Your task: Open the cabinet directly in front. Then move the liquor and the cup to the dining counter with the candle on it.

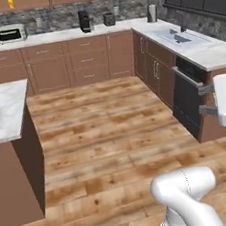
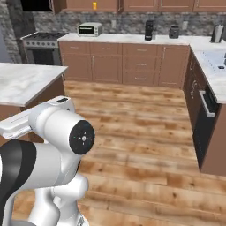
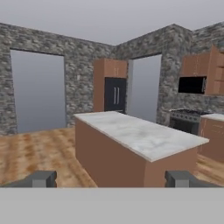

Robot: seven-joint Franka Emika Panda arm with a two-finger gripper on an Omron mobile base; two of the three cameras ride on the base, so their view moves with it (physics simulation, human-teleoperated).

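Dark finger tips of the tool [image 3: 111, 179] stand spread wide apart at the bottom of the hand view, with nothing between them. Straight ahead of the tool is a marble-topped island [image 3: 144, 138] on a brown base, and past it a stone wall with a tall dark fridge [image 3: 114, 95] set in wood. To the tool's right, a stove [image 3: 186, 120] sits under a dark microwave. In the base views, the cup [image 2: 94, 5], a small yellow shape, stands in the open wall cabinet [image 2: 84, 5] above the toaster oven [image 2: 90, 29] on the far worktop [image 2: 128, 39]. A coffee machine [image 2: 149, 30] is further right along that worktop. The liquor cannot be made out.
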